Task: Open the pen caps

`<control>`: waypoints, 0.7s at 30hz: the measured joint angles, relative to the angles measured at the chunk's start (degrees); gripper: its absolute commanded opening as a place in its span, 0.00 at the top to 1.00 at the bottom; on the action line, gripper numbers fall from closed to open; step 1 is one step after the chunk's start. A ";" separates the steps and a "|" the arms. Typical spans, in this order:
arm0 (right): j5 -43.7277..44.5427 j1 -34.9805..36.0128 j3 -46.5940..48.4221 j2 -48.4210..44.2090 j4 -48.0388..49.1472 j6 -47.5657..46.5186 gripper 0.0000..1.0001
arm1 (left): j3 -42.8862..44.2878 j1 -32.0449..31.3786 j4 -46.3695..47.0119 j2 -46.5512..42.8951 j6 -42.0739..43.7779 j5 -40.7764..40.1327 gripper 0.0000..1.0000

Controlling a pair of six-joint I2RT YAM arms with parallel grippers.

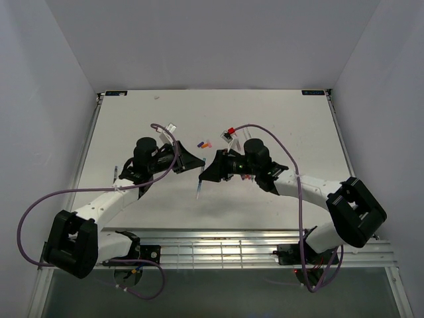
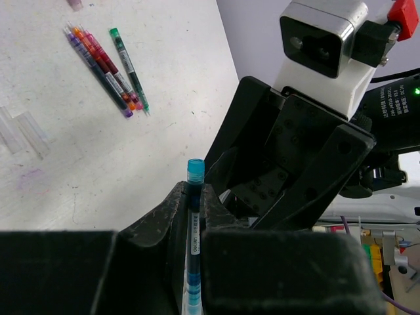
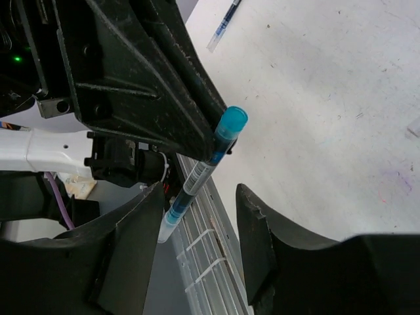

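Blue ink shows through the barrel of the blue pen [image 2: 192, 252], which the left fingers [image 2: 154, 226] clench between them. Its clear cap is on, and its blue end plug pokes out past their tips toward the back of the desk. From overhead the pen hangs tilted above the desk [image 1: 278, 119], between the two arms' ends. The right fingers [image 3: 134, 243] are spread wide, not closed on anything. The pen shows in the gap between them, its pale lower end close to one finger; whether it touches cannot be told. Several loose pens [image 2: 105, 65], purple, orange, red and green, lie side by side on the desk well apart from the held one, with two clear caps [image 2: 23, 131] near them.
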 measured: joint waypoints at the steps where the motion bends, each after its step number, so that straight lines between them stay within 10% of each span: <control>1: 0.13 0.00 0.00 0.24 0.42 0.11 0.48 | 0.00 -0.13 0.22 0.00 -0.11 0.02 1.00; 8: -0.59 0.35 0.13 3.43 4.57 2.71 0.90 | 0.00 -0.83 0.44 0.09 -0.39 -0.85 0.98; 9: -0.44 0.46 0.15 3.63 4.98 2.93 0.92 | -0.02 -0.83 0.55 0.09 -0.39 -0.81 0.84; 13: -0.28 0.24 0.04 4.15 5.60 4.44 0.92 | -0.02 -0.83 1.01 -0.11 0.33 -1.11 0.64; 21: 1.27 0.57 -2.14 2.97 5.86 4.48 0.92 | -0.63 -1.46 -1.31 -4.04 3.87 -3.02 0.62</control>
